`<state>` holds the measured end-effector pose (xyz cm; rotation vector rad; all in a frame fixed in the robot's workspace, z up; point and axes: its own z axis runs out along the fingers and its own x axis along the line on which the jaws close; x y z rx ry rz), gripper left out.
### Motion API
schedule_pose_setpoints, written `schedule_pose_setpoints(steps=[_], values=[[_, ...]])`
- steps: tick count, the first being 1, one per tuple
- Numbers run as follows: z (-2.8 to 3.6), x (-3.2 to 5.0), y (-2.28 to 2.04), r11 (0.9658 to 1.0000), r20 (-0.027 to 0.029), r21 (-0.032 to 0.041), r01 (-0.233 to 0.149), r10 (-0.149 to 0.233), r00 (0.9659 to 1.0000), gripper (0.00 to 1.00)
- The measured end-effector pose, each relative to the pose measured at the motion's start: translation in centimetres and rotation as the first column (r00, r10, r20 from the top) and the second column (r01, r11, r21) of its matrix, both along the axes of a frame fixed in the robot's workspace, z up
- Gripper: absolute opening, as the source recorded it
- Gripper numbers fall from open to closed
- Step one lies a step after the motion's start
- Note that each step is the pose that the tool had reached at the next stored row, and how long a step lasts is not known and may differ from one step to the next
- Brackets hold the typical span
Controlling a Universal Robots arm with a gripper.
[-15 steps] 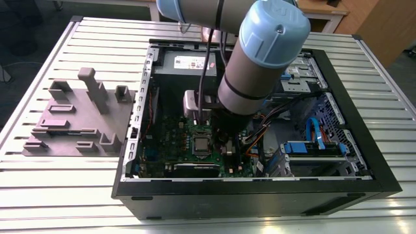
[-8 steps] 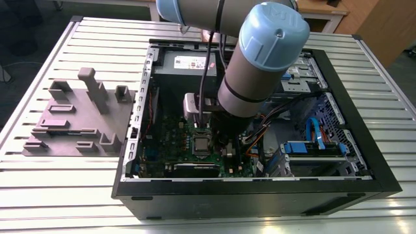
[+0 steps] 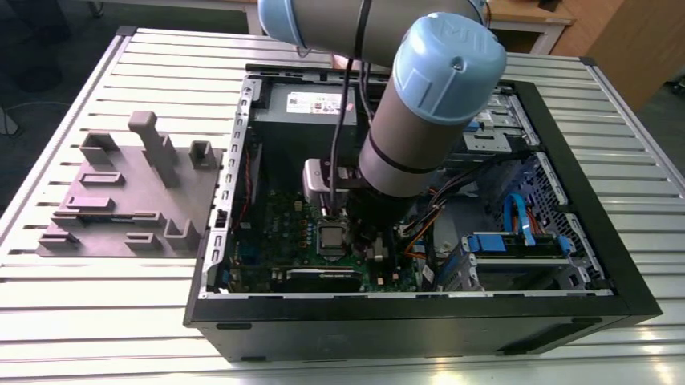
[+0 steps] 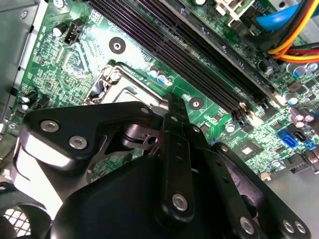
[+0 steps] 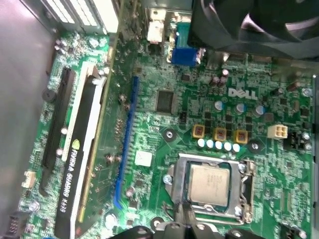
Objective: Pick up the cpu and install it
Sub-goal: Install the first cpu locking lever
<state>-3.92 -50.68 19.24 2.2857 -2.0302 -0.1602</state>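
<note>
A pale silver table of ribbed metal slats (image 3: 96, 305) fills most of the exterior view, its grooves running across from left to right. Bright, patchy light glints off the slats along the near edge. Beyond the far left edge lies a dark grey floor (image 3: 64, 40). At the far right stands light brown wooden furniture (image 3: 626, 44), with a wooden desk edge (image 3: 530, 16) beside it, just behind the table's far side.
</note>
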Motion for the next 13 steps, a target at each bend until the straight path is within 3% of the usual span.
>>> schedule_pose_setpoints(steps=[13], values=[[-0.52, 0.49, 0.0, 0.9998, -0.0001, -0.0007, -0.021, 0.021, 0.9998, 0.11]])
